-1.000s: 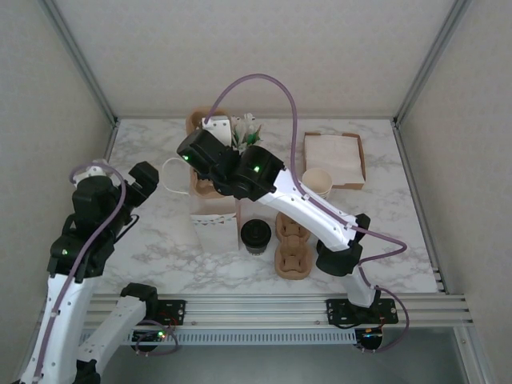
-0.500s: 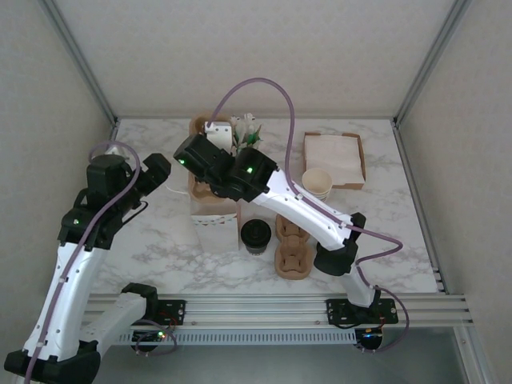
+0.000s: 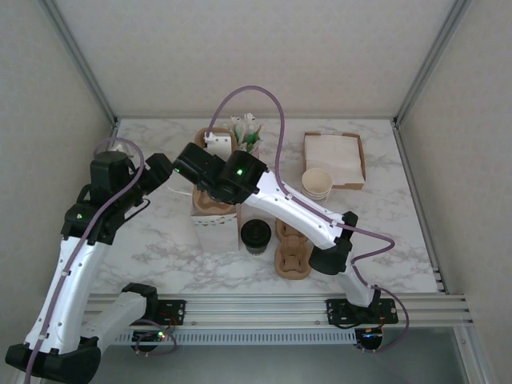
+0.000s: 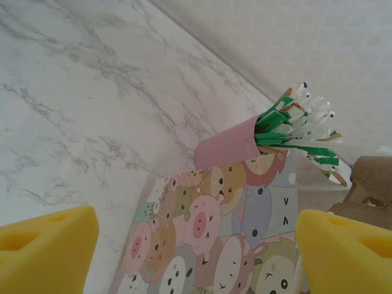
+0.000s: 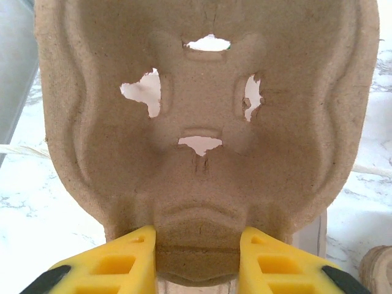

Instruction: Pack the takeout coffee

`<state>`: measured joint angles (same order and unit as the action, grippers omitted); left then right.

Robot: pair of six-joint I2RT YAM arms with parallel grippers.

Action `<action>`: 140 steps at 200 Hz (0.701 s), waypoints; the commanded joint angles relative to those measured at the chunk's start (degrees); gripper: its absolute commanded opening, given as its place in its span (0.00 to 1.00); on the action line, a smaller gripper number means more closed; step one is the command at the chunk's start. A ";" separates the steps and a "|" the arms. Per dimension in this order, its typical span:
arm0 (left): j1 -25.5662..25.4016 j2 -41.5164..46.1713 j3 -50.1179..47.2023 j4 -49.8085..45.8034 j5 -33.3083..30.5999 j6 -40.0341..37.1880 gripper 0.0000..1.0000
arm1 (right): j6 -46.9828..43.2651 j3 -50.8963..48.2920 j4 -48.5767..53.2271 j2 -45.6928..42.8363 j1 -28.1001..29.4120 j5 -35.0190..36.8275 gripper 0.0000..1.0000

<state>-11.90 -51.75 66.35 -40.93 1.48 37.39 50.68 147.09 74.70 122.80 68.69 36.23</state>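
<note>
The left gripper hovers just off the upper left corner of the paper bag. Its yellow fingertips stand wide apart with nothing between them; the left wrist view looks down on the bag's cartoon animals. The right gripper is above the bag's far edge, with its jaws clamped on the narrow middle of a brown cardboard cup tray. The tray hangs over the bag's mouth. Behind the bag stands a pink cup stuffed with green and white packets. The takeout coffee stands upright on the marble table just beside the bag's right side, black lid on, apart from both grippers. Further right of the bag lie spare trays, then a stack of cream cups.
</note>
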 commanded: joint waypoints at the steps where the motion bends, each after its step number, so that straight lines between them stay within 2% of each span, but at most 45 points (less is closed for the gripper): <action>1: 0.18 0.83 2.11 0.68 0.27 -0.88 0.89 | 1.76 0.00 2.38 0.35 0.91 2.21 0.30; 42: 0.21 1.63 2.38 1.29 1.49 -1.36 1.00 | 1.24 -0.79 1.86 0.14 0.95 2.29 0.30; 140: 0.20 2.96 0.51 4.41 5.07 -1.53 1.00 | 2.24 -2.50 2.09 2.18 0.23 -1.52 0.31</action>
<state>-11.90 -49.63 66.54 -38.44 4.49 36.80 51.81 145.80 76.14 123.59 68.66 35.79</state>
